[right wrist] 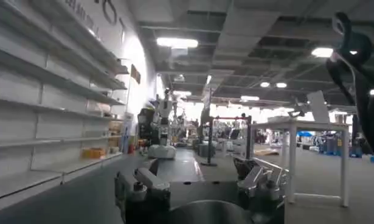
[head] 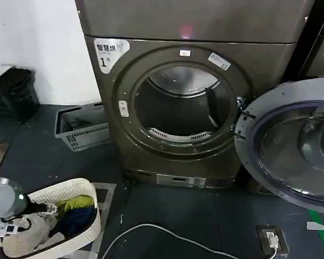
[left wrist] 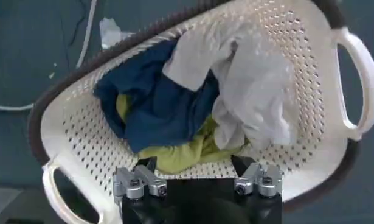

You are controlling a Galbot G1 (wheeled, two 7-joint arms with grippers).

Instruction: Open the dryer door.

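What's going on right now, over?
Left gripper open over laundry basket. Right gripper open, facing the room. Dryer door swung wide open. Nothing obstructing.

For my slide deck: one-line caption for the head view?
Dark bronze-grey dryer with its chrome-ringed round door swung open, white perforated laundry basket on the floor.

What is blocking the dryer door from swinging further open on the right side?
Nothing visible does. The dryer door already hangs wide open to the right of the dryer, its inner face toward the camera. The floor below holds a small box with a white cable.
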